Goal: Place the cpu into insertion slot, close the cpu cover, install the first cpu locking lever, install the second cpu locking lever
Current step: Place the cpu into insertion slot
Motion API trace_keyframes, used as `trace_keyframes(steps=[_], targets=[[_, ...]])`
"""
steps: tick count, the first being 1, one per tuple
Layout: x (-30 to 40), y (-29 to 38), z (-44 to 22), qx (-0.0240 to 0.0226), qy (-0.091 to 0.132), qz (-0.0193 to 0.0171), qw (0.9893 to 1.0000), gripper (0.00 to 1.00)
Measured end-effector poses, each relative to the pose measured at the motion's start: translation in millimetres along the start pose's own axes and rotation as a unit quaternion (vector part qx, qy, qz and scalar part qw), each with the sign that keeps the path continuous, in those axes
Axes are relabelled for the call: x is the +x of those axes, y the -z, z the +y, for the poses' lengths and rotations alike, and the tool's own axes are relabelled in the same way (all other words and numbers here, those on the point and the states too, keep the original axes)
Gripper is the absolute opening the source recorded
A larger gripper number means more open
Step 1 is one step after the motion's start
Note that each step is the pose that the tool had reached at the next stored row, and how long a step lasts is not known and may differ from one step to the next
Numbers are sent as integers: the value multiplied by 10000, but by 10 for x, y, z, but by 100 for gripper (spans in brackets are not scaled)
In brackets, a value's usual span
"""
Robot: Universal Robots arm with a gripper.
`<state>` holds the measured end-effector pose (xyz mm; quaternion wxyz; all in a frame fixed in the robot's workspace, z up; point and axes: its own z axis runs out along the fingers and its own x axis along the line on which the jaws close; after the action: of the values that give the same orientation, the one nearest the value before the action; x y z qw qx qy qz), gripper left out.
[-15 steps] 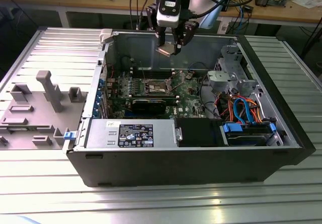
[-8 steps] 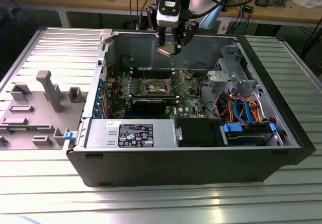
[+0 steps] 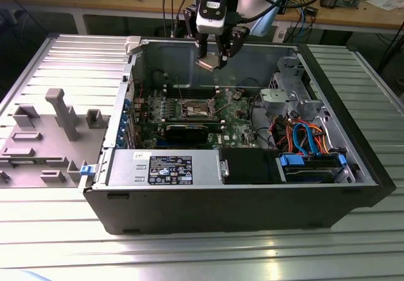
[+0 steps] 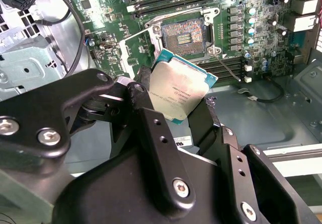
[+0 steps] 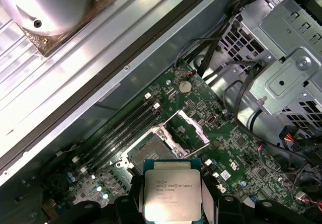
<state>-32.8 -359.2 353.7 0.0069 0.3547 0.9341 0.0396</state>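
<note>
- Now, in the exterior view, the gripper (image 3: 214,56) points down above the case (image 3: 189,211), clamped on the cpu (image 3: 207,64).
- In the second wrist view, we see the cpu (image 4: 178,90) tilted, apart from the insertion slot (image 4: 183,32).
- In the first wrist view, the cpu cover (image 5: 190,127) stands open; we judge the placing step in hand, needing square alignment.

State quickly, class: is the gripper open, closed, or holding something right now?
The gripper: closed on the cpu; the insertion slot is empty.
</note>
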Motion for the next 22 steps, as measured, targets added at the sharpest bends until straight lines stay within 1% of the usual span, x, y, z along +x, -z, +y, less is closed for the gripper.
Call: trace_keyframes(steps=[22], targets=[[0,0,0,-1,-49,-4,10000,54]])
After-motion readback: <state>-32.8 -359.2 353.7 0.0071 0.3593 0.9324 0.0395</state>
